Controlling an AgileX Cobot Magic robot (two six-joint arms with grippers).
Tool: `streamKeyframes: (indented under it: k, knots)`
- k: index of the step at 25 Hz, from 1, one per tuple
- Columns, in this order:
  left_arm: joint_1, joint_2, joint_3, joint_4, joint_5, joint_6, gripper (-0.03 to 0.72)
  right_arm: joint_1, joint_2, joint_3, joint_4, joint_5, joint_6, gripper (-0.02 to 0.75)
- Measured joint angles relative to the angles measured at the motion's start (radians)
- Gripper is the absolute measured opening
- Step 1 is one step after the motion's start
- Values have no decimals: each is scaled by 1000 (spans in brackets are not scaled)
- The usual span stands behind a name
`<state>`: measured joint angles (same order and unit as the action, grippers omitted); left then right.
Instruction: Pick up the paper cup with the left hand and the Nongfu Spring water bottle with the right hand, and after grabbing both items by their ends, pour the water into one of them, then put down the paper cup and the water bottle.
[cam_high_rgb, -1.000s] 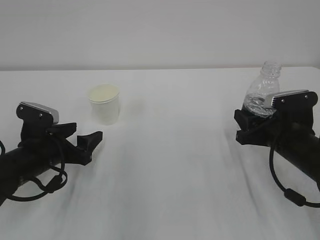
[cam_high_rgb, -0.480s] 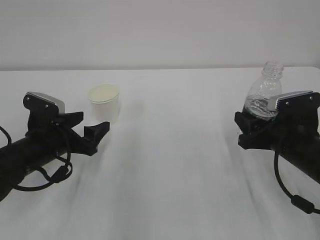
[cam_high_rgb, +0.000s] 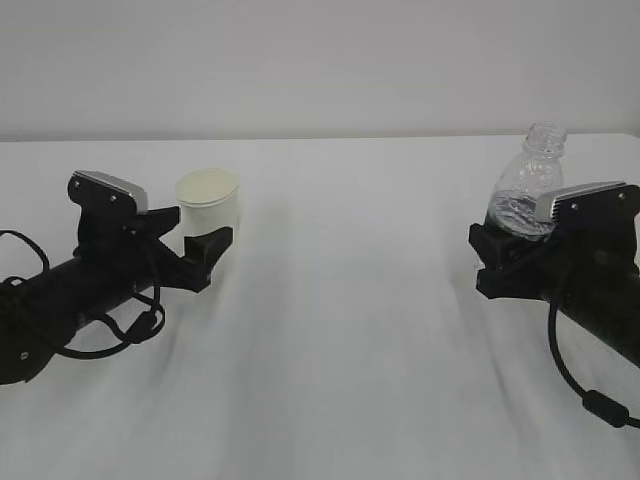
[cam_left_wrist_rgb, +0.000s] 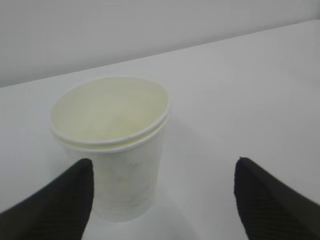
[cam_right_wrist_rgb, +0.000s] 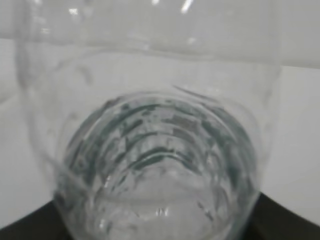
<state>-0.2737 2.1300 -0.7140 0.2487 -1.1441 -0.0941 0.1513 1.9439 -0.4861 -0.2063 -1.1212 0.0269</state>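
Forward has come my left claw (cam_high_rgb: 200, 245), its black fingers spread wide beside the small cream paper cup (cam_high_rgb: 208, 203) near the white surface's (cam_high_rgb: 340, 330) far-left edge; my right claw (cam_high_rgb: 500, 262) clamps the clear ribbed plastic bottle (cam_high_rgb: 525, 185) at the right edge.

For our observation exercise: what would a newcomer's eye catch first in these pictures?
Probably the clear water bottle standing at the right with the right gripper at its lower part. Then the paper cup on the white table at left, with the left gripper open just in front of it.
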Motion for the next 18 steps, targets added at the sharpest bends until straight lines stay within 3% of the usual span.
streamKeyframes:
  k: [18]
  knots:
    - [0,120,-99,-24,0,0,644,0,0,0,0,0,0,407]
